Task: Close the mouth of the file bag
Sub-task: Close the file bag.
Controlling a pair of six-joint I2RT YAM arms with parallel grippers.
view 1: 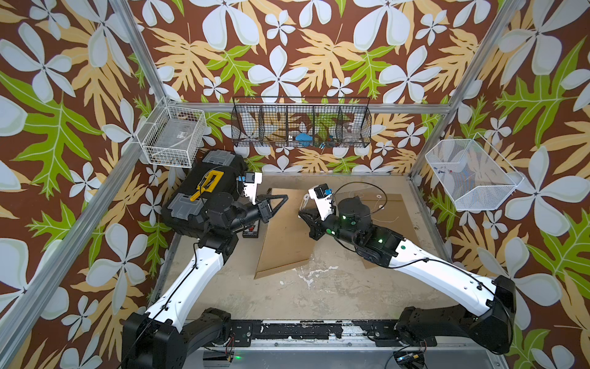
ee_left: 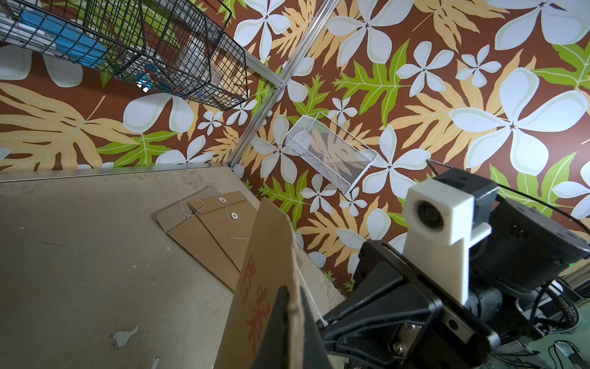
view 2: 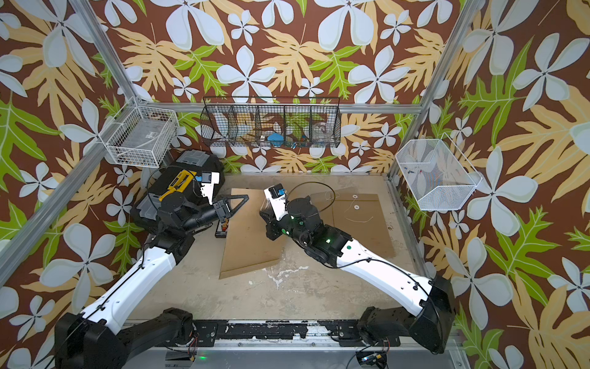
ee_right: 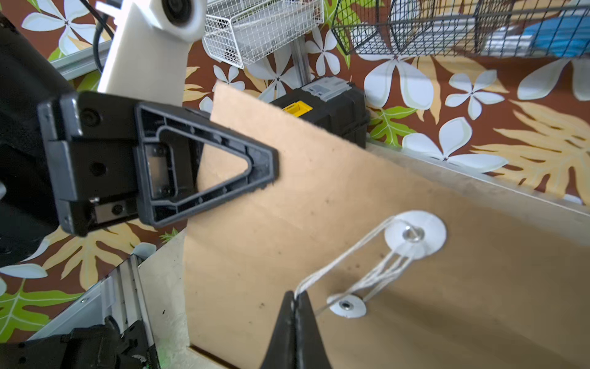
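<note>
My left gripper (ee_left: 292, 305) is clamped on one edge of the kraft-paper file bag (view 1: 284, 236), which stands tilted up off the middle of the desk (view 1: 319, 297). The bag is light and stiff but likely creases easily. My right gripper (ee_right: 295, 303) pinches the thin, limp string (ee_right: 338, 260) near the round discs (ee_right: 415, 234). It looks slippery, so I'd hold it close to them.

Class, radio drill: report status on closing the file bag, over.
Left gripper shut on file bag edge. Right gripper shut on string, wound between both discs. Second file bag flat nearby.
</note>
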